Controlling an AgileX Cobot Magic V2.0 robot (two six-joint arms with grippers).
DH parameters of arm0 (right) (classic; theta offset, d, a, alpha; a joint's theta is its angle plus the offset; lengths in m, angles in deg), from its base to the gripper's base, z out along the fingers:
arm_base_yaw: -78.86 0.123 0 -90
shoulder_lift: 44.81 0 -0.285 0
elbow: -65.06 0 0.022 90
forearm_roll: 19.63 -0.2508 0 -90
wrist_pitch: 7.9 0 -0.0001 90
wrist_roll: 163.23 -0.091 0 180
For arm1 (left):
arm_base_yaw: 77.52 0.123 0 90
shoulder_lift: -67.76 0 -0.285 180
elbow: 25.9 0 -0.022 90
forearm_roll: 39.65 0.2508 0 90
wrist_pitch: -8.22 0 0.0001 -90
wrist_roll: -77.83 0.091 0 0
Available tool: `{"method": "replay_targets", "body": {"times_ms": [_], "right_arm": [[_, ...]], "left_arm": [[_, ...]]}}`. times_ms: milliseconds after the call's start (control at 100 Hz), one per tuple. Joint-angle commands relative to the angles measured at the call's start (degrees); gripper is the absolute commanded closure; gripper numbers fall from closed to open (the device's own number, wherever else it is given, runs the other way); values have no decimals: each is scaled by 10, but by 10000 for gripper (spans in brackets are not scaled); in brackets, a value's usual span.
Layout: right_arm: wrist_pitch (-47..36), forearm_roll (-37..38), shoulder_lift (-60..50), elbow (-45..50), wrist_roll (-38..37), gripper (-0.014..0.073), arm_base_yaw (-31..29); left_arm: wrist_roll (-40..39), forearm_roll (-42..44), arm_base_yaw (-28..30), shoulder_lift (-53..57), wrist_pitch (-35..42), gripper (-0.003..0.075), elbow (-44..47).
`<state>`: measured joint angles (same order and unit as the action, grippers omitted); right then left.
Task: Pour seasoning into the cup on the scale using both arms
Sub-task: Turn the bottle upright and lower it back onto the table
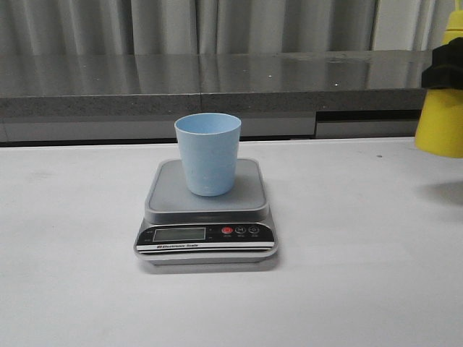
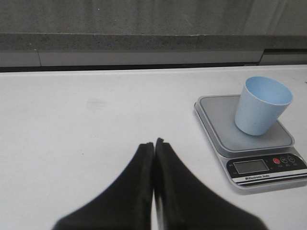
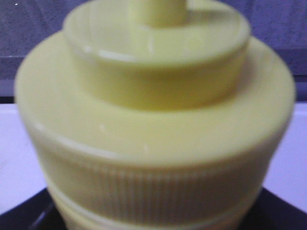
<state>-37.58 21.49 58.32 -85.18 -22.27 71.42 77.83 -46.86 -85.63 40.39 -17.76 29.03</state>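
Observation:
The pale blue cup (image 1: 207, 154) stands upright on the scale (image 1: 206, 206) in the middle of the white table; both also show in the left wrist view, the cup (image 2: 263, 105) on the scale (image 2: 249, 136). The yellow seasoning bottle (image 1: 441, 126) hangs above the table at the far right edge, cut off by the frame. My right gripper (image 1: 443, 69) is shut on its upper part. The right wrist view is filled by the bottle's ribbed cap (image 3: 153, 120). My left gripper (image 2: 153, 143) is shut and empty, over bare table to the left of the scale.
A grey stone ledge (image 1: 217, 83) runs along the back of the table, with curtains behind it. The bottle casts a shadow (image 1: 443, 192) on the white tabletop (image 1: 347, 275) at the right.

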Motion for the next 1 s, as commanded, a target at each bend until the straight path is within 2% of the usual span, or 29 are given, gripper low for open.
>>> {"method": "replay_targets", "body": {"times_ms": [0,290,640,690,740,860,890,990], "right_arm": [[-93,-12,0,-12,35,433,-2],[-103,-51,52,-12,105,433,-2],[-134,-52,90,-12,106,417,-2],[-134,-52,90,-12,106,372,-2],[-134,-52,90,-12,106,286,-2],[-134,-52,90,-12,105,-29,-2],[-134,-52,90,-11,104,-78,-2],[-134,-51,90,-6,95,-42,-2]], "left_arm": [[-6,-8,1,-5,46,741,-16],[-6,-8,1,-5,46,741,-16],[-6,-8,1,-5,46,741,-16],[-6,-8,1,-5,46,741,-16],[-6,-8,1,-5,46,741,-16],[-6,-8,1,-5,46,741,-16],[-6,-8,1,-5,46,741,-16],[-6,-8,1,-5,46,741,-16]]}}
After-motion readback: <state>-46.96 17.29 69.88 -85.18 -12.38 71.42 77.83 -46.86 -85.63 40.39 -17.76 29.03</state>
